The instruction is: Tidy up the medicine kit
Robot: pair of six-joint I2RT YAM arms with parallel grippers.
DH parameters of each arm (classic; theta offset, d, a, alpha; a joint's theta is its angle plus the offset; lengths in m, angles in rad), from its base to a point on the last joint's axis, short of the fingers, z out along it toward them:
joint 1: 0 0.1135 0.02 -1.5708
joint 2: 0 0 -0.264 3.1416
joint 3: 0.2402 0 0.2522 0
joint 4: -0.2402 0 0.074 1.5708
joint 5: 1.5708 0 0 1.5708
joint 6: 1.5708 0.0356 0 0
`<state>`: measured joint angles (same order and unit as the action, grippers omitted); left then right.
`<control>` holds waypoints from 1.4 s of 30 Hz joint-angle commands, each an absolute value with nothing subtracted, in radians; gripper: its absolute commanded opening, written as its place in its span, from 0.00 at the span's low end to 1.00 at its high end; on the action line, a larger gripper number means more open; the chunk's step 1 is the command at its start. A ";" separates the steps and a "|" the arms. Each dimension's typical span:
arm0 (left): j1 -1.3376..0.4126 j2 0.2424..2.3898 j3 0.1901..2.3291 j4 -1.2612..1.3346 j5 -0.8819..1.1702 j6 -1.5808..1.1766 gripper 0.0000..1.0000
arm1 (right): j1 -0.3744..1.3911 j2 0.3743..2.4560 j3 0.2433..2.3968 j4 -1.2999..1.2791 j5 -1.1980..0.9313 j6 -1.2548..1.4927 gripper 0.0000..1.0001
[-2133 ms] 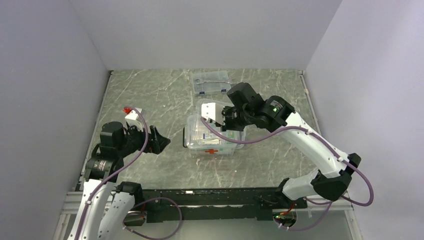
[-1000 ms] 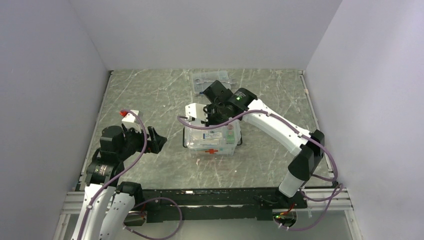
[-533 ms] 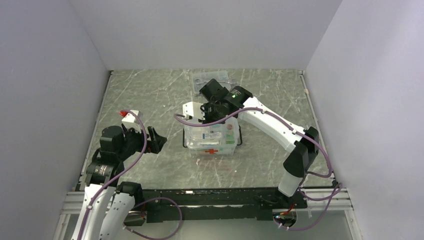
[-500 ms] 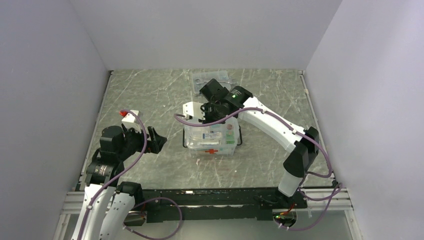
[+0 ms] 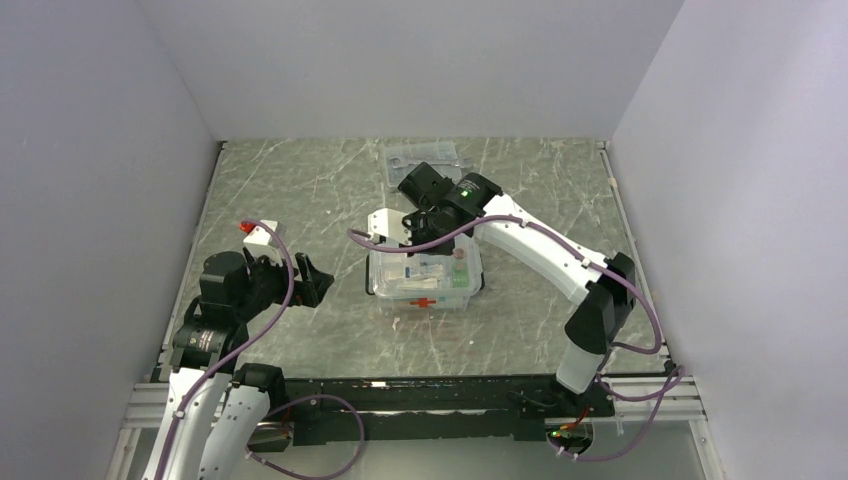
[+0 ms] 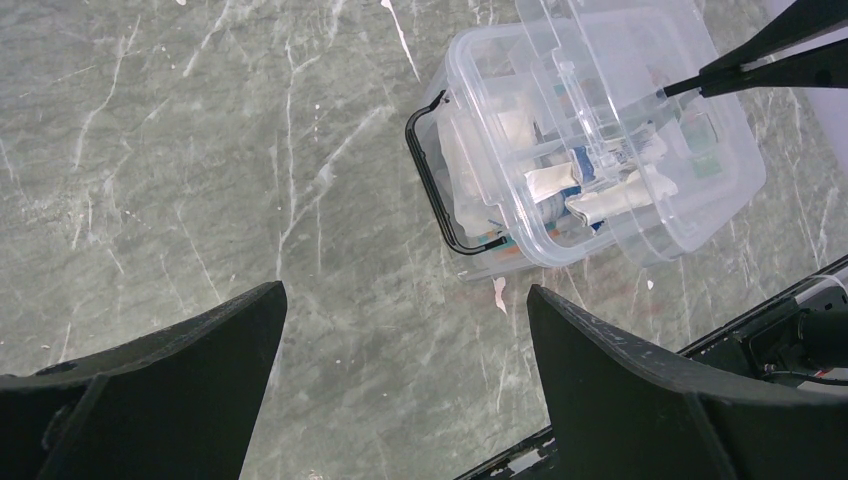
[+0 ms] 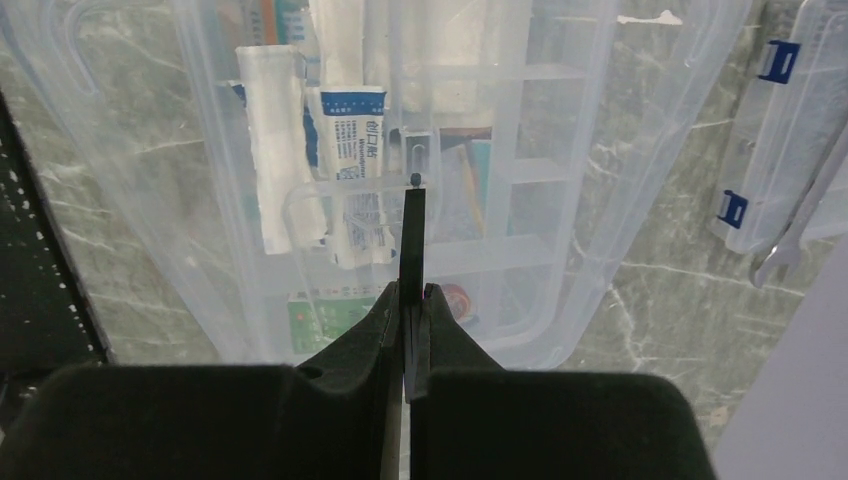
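Observation:
The medicine kit box [image 5: 440,303], clear with a red cross on its front, stands mid-table with white packets [image 7: 350,180] and small bottles inside. A clear divided tray [image 6: 690,225] sits askew over the box's opening and overhangs its rim. Directly above it is my right gripper [image 7: 412,292], shut. A thin black strip runs from between its fingers to the tray's centre post. That gripper also shows from above [image 5: 418,228]. My left gripper [image 6: 405,295] hangs open and empty over bare table, left of the box [image 6: 450,70].
A flat clear case with blue latches [image 5: 420,160] and a metal wrench on top lies behind the box near the back wall, close to the right wrist. Black wire handles [image 6: 430,190] hinge on the box's ends. Grey walls close off three sides.
The right arm has moved a little left and down above the box, still shut. The left arm has not moved.

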<state>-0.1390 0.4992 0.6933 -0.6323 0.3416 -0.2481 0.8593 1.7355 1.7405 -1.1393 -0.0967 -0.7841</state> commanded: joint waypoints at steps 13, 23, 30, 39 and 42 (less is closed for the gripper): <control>-0.143 0.488 0.692 -0.595 0.339 -0.244 0.98 | 0.879 1.814 1.852 -1.137 -0.105 -0.715 0.00; -0.145 0.489 0.690 -0.594 0.339 -0.242 0.98 | 0.880 1.836 1.829 -1.100 -0.127 -0.715 0.00; -0.146 0.488 0.690 -0.592 0.336 -0.245 0.98 | 0.889 1.848 1.800 -1.070 -0.145 -0.712 0.00; -0.146 0.489 0.689 -0.592 0.336 -0.244 0.98 | 0.914 1.858 1.750 -1.033 -0.141 -0.718 0.00; -0.146 0.492 0.688 -0.591 0.339 -0.245 0.98 | 0.918 1.861 1.732 -1.012 -0.129 -0.708 0.00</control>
<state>-0.1421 0.4992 0.6903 -0.6319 0.3416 -0.2481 0.8982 1.8515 1.7527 -1.0927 -0.0826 -0.7227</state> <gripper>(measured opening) 0.980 0.050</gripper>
